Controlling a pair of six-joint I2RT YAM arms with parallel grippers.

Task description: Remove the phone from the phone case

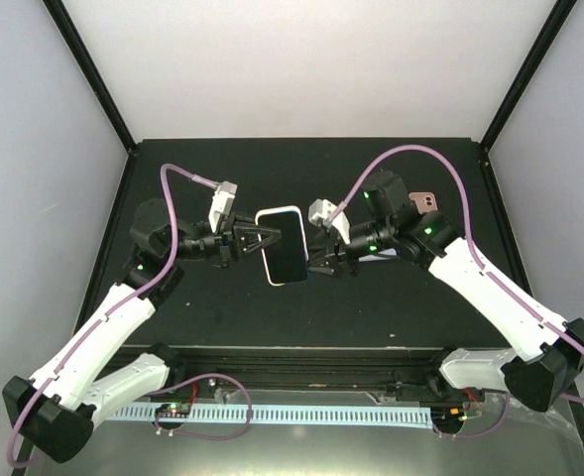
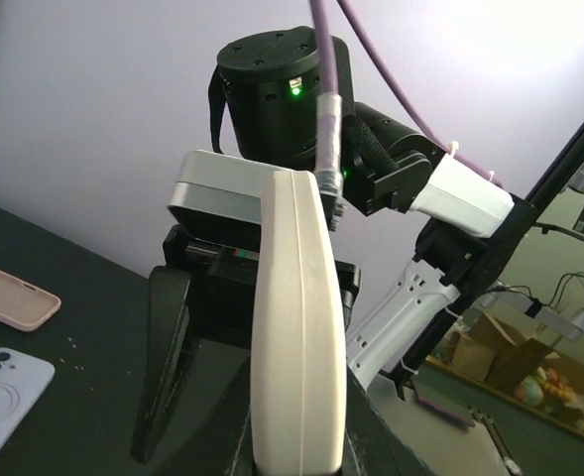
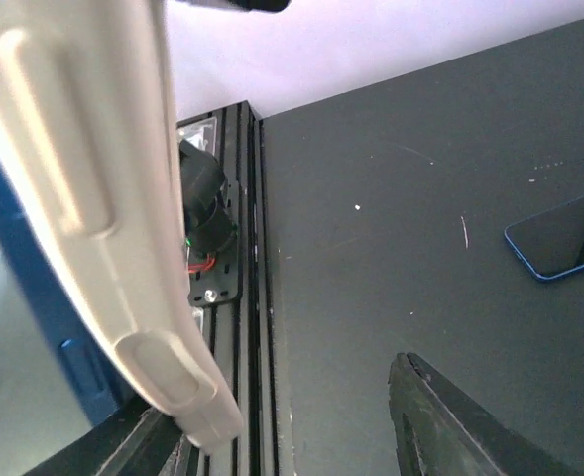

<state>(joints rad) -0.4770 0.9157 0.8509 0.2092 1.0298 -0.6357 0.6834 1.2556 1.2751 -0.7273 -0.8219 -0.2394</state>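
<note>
Both grippers meet at the centre of the top view, where the left gripper [image 1: 267,238] is pinched onto the left long edge of a cream-white rubbery phone case [image 1: 269,260] and holds it off the dark matte bench [image 1: 391,307]. The black-screened phone [image 1: 285,248] sits inside that case, screen turned up toward the overhead camera, the pale rim showing all round it. From the left wrist, the case [image 2: 296,327] fills the lower middle of the frame edge-on and stands upright, with the other arm's black wrist behind it. The right gripper [image 1: 318,260] is at the case's right long edge with its fingers spread. In the right wrist view the case's button side [image 3: 83,198] runs down the left of the frame, while one dark finger [image 3: 450,426] sits at the lower right, well apart from it. A pink phone case [image 1: 425,201] lies flat on the bench at the upper right of the top view. The left wrist view shows it [image 2: 9,296] at the left edge, with a white phone case with a camera cut-out [image 2: 4,392] just below. A blue-edged phone [image 3: 561,238] lies flat at the right of the right wrist view.
</note>
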